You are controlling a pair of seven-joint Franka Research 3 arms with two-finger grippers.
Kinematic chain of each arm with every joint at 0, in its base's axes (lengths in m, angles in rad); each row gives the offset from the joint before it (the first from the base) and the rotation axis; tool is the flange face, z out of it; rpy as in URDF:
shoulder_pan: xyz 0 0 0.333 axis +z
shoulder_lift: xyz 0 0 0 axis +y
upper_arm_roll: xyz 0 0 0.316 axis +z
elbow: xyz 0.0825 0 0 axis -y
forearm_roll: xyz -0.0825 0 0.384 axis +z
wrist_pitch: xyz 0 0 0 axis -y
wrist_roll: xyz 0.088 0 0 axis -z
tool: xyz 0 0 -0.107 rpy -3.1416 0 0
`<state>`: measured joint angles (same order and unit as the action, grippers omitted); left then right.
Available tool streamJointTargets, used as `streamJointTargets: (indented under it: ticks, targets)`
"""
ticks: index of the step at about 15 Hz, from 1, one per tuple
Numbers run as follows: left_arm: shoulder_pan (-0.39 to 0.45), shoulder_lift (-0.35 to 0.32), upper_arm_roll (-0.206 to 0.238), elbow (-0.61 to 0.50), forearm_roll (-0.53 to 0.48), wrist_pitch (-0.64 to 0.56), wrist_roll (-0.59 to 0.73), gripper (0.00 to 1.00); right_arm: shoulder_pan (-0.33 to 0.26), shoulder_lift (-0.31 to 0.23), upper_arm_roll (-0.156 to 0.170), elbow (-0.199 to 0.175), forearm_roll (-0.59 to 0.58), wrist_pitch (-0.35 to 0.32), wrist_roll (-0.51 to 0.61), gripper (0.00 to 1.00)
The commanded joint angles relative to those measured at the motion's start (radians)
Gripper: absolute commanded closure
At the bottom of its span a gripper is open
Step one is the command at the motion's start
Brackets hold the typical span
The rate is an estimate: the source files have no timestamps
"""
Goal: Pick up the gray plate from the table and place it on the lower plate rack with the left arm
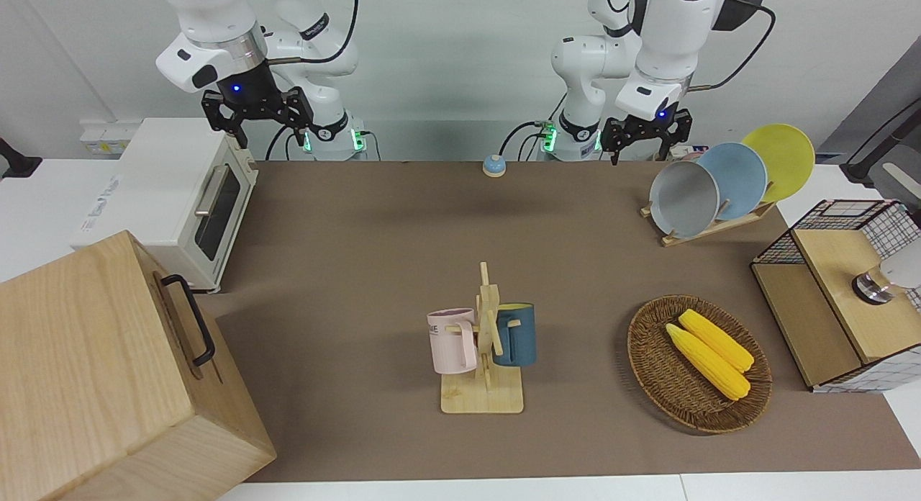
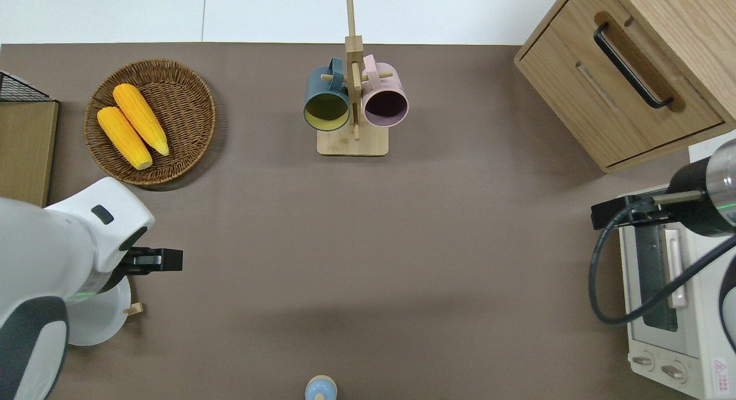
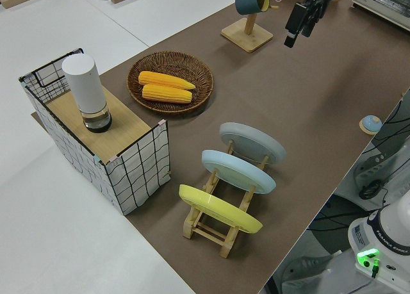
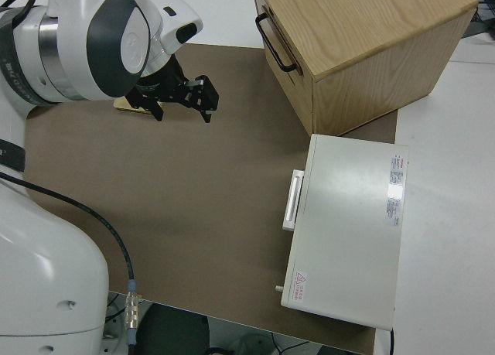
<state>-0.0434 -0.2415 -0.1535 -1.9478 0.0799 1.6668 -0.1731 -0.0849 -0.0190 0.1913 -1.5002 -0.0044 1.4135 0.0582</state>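
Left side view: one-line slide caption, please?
Gray plate standing in the plate rack beside blue and yellow plates.

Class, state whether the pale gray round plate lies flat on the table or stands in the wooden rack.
The pale gray round plate stands tilted in the wooden rack, in its lowest slot.

We see a wooden mug tree standing mid-tabletop, with a pink mug and a dark blue mug hanging on opposite sides. Toward the left arm's end lies a wicker basket holding two corn cobs. A sky-blue plate and a yellow plate stand upright. A white toaster oven and a wooden drawer cabinet occupy the right arm's end. A small blue bell sits nearest the robots.
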Motion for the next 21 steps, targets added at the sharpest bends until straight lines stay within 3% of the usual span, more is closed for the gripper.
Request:
streamJointTargets:
  ticks: [1, 7, 12, 21]
  targets:
    - [0.005, 0.001, 0.025, 0.044, -0.063, -0.071, 0.043, 0.0, -0.007, -0.002, 0.007, 0.006, 0.007, -0.014, 0.0, 0.013]
    - [-0.003, -0.001, 0.022, 0.067, -0.081, -0.099, 0.046, 0.0, -0.007, -0.002, 0.007, 0.006, 0.007, -0.014, 0.0, 0.011]
    - [0.003, -0.001, 0.029, 0.131, -0.081, -0.153, 0.145, 0.0, -0.007, -0.002, 0.005, 0.006, 0.007, -0.014, 0.0, 0.011]
    - [0.003, -0.007, 0.025, 0.133, -0.081, -0.154, 0.149, 0.0, -0.007, -0.002, 0.007, 0.006, 0.007, -0.014, -0.001, 0.011]
